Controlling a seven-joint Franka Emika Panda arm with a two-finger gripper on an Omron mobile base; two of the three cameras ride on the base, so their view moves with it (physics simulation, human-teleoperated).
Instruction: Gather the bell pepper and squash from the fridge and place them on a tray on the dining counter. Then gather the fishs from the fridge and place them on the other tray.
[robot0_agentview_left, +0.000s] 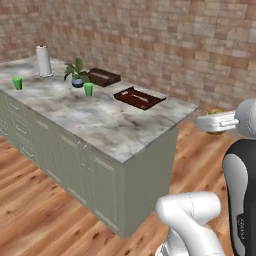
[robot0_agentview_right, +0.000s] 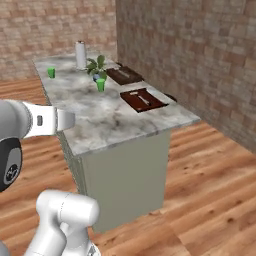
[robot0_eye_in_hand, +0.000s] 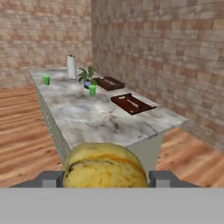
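The tool (robot0_eye_in_hand: 106, 177) is grasping the squash (robot0_eye_in_hand: 106, 166), short of the desk (robot0_eye_in_hand: 96, 116). Carry it level over the near tray (robot0_eye_in_hand: 132, 104), lower, then release gently.

The counter (robot0_eye_in_hand: 100, 120) has a grey-white veined marble top with a smooth, faintly glossy look, over a matt sage-green panelled base. On that top, two trays (robot0_eye_in_hand: 132, 104) look like dark brown wood, dull in finish. Near the counter's far end stands a white paper roll (robot0_eye_in_hand: 71, 67) — matt — and beside it two cups (robot0_eye_in_hand: 92, 90) of green plastic-looking material. The floor (robot0_agentview_right: 210, 200) around the counter is warm wood planking with a slight sheen. Behind the counter the wall (robot0_agentview_left: 200, 45) is rough brick. The squash (robot0_eye_in_hand: 105, 168) shows a yellow, mottled skin — smooth, slightly shiny.
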